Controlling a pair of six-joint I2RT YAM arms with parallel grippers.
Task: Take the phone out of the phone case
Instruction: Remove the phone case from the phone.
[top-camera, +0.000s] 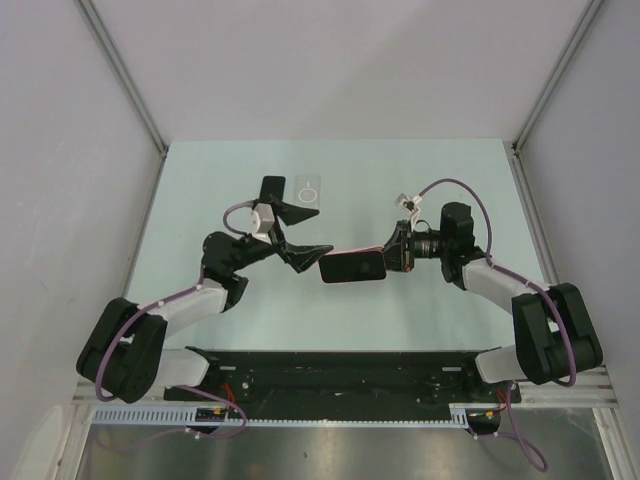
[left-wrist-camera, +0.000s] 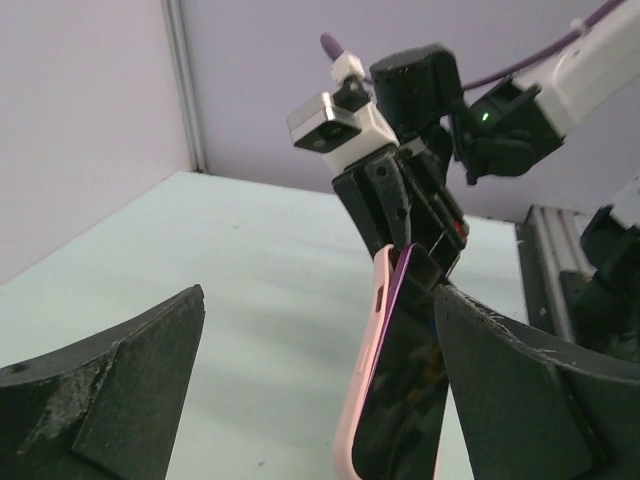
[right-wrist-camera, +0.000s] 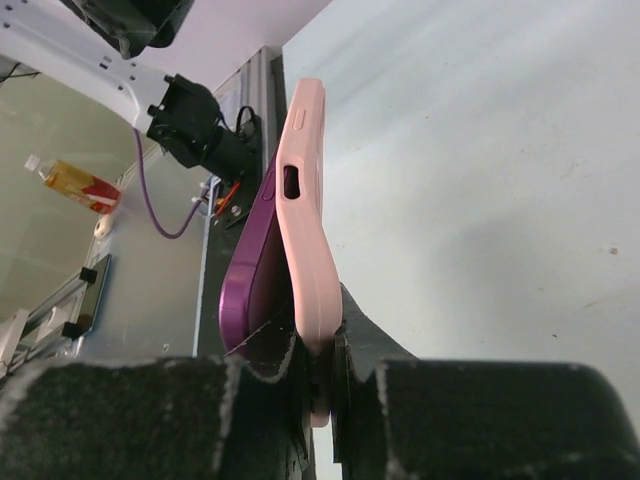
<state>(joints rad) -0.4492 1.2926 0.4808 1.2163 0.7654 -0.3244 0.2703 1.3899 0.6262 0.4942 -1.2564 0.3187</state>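
My right hand (right-wrist-camera: 320, 370) clamps only the case (right-wrist-camera: 305, 200), part-lifted phone (right-wrist-camera: 250, 270) still in it; left hand (top-camera: 292, 222) gapes wide; a careless pull could drop the phone.

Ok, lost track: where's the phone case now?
Top view, centre: the phone case is clamped by the right gripper, with the open left gripper at its left end.

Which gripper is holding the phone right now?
The right gripper: its fingers are clamped on one end of the pink case with the purple phone in it. The left gripper stands wide open, gripping nothing.
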